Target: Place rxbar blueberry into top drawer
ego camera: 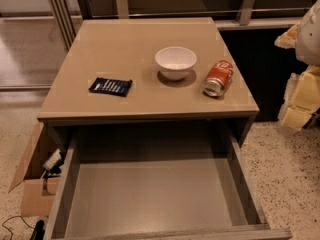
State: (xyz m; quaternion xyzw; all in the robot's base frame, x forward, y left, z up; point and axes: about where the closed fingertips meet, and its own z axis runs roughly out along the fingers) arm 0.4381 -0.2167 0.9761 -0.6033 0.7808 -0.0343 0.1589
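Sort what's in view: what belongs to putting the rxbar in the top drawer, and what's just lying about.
Job: rxbar blueberry on the table; top drawer, pulled open; gripper at the right edge, beside the table.
Lying about: white bowl; soda can on its side; cardboard box on the floor.

Open top drawer (150,194) unobstructed; bowl (175,62) and soda can (218,77) right of rxbar blueberry (110,86); gripper (299,101) off at right edge

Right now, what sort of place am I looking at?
Probably an office or lab corner: a tan table with an open drawer, a cardboard box and cable on speckled floor. The gripper hangs at the right edge.
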